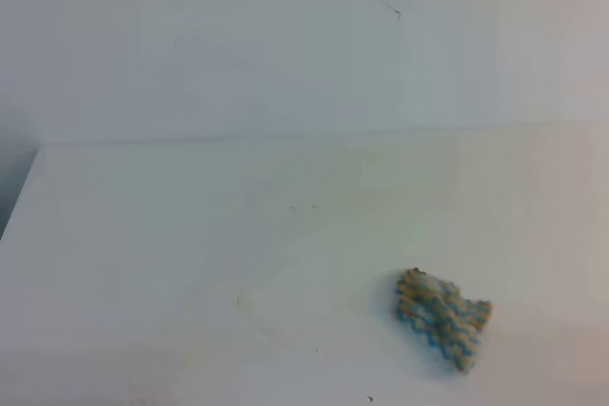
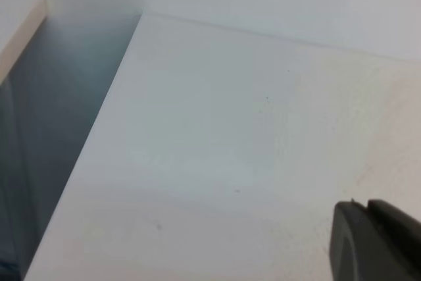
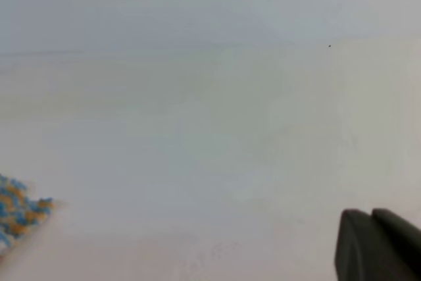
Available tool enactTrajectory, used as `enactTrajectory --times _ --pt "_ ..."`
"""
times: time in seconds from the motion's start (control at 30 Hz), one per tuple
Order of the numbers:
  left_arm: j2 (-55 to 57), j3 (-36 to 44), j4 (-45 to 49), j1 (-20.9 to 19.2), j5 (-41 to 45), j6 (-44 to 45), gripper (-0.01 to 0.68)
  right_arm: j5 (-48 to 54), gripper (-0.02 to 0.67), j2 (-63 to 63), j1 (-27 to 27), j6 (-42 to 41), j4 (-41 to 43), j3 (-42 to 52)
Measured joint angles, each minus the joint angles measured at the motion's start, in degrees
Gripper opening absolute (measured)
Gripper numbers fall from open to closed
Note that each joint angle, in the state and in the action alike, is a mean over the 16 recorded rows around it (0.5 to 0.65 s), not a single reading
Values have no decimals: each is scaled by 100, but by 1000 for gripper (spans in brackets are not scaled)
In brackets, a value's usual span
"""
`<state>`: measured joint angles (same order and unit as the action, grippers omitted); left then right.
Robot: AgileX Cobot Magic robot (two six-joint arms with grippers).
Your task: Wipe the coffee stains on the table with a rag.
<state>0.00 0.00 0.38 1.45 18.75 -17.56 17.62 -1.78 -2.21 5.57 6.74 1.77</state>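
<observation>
The rag, a crumpled blue, white and tan zigzag knit, lies loose on the white table at the front right. Its edge also shows at the left border of the right wrist view. Of the coffee stains I make out only a faint yellowish curved trace left of the rag. Neither arm appears in the exterior high view. In its wrist view my left gripper has its dark fingers together over bare table. My right gripper is likewise shut and empty, well to the right of the rag.
The table's left edge drops into a dark gap. A pale wall rises behind the table's far edge. A few tiny dark specks dot the surface.
</observation>
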Motion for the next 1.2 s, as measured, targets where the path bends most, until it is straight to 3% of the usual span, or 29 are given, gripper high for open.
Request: enactTrajectory --times 1.2 --pt "0 0 0 0 0 5 -1 -8 -3 7 56 93 -297 -10"
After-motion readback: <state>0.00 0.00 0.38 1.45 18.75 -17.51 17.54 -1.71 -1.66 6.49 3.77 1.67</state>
